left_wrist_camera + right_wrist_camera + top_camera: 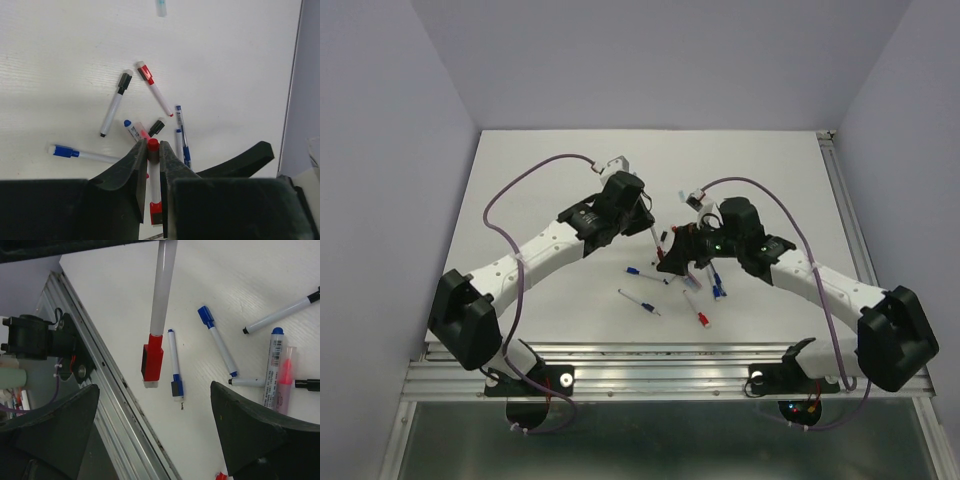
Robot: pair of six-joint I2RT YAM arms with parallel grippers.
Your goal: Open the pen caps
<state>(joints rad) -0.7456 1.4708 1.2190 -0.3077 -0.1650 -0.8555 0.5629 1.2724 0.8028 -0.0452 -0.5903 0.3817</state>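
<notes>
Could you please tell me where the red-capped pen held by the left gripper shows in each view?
Top external: red-capped pen at centre, by the left gripper.
Left wrist: bottom centre, clamped between the fingers.
Right wrist: hanging from top centre, cap lowest.
Shared landmark: the loose pens on the table beside it.

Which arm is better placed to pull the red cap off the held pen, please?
Right. The left claw grips the pen barrel; the right claw is open, with the red cap between its fingertips.
</notes>
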